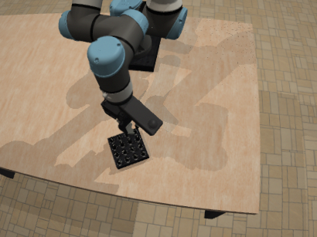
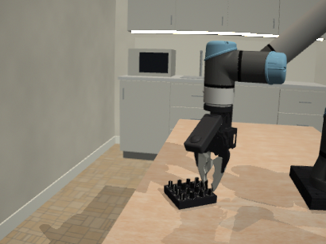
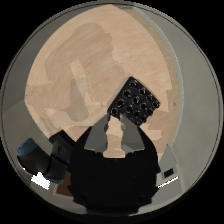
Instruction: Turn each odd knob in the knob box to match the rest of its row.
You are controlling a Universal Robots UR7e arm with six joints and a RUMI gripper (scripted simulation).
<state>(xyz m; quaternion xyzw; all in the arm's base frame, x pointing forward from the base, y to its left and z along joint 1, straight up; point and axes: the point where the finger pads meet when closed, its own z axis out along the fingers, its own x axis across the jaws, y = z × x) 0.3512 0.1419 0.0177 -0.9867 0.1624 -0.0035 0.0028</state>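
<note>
One wooden table (image 1: pixel 193 146) (image 2: pixel 274 158) (image 3: pixel 60 65) near grey cabinets (image 2: pixel 145 114).

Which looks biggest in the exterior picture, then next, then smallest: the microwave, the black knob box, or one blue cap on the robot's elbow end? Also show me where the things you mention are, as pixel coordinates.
1. The knob box (image 1: pixel 114 162) (image 2: pixel 199 203) (image 3: pixel 114 102) and the microwave (image 2: pixel 172 63): widths too alike to rank
2. Blue cap (image 2: pixel 275 67): smallest

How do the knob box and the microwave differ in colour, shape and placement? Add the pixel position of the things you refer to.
The knob box (image 1: pixel 114 162) (image 2: pixel 197 201) (image 3: pixel 131 80) is black; the microwave (image 2: pixel 133 63) is pale grey with a dark front panel. The knob box is low and studded with knobs, the microwave taller and smooth-sided. The knob box sits on the wooden table, the microwave on the kitchen counter. Both are boxy.
</note>
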